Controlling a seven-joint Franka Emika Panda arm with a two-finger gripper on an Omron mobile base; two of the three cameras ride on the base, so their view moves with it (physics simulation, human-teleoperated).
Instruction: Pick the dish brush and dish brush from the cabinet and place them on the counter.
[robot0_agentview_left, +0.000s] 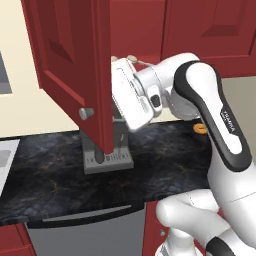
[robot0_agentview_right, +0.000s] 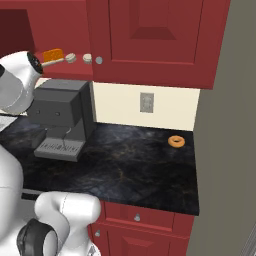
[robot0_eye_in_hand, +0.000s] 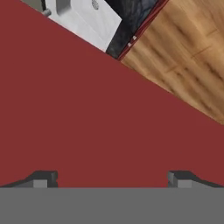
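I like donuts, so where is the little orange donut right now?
The donut lies on the black counter in the right base view, far right near the back wall, well away from the grey coffee machine on the left.

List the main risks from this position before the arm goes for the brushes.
1. The open cabinet door hangs right beside the hand; the hand view shows its red surface close ahead of the open fingers, so a swing may knock it.
2. The two dish brushes lie at the shelf edge next to an orange block; a loose approach could push them off.
3. The coffee machine stands directly below on the counter, crowding any drop.
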